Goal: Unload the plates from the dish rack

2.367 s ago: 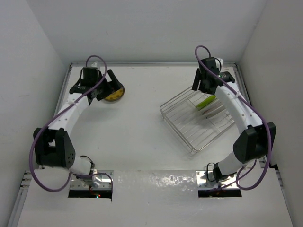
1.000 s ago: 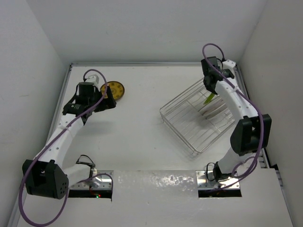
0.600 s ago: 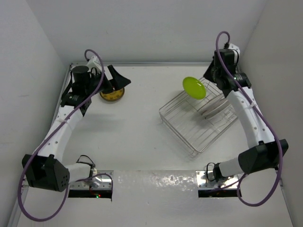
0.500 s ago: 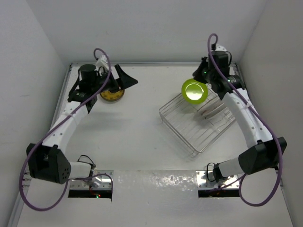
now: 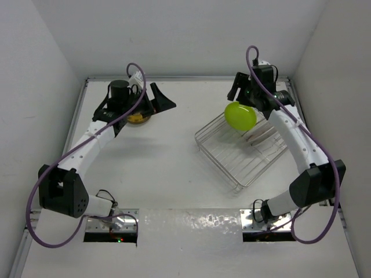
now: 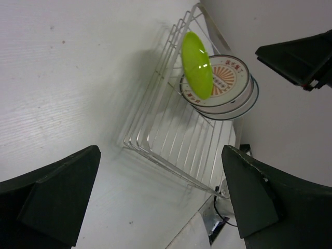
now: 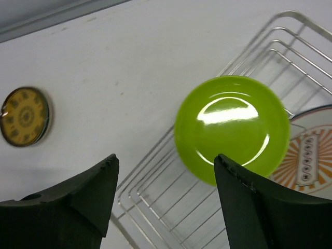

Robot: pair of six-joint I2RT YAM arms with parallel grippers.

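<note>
The wire dish rack [image 5: 232, 156] sits at the right of the table. A lime green plate [image 5: 240, 116] stands tilted at its far-left corner, in front of two white plates with orange patterned centres [image 6: 228, 78]. My right gripper [image 5: 243, 99] hovers just above the green plate [image 7: 232, 127]. Its jaws are wide open and I see no finger touching the plate. A yellow-orange speckled plate [image 5: 137, 119] lies flat on the table at the far left. My left gripper [image 5: 155, 103] is open and empty just above and to the right of it.
White walls enclose the table on the left, back and right. The rack [image 6: 171, 140] lies diagonally, with bare wire slots at its near end. The yellow plate also shows in the right wrist view [image 7: 25, 115]. Both arm bases are at the near edge.
The green plate has come up out of its slot to the rack's far-left corner, and the right gripper moved left with it. The left gripper swung right, off the yellow plate.
</note>
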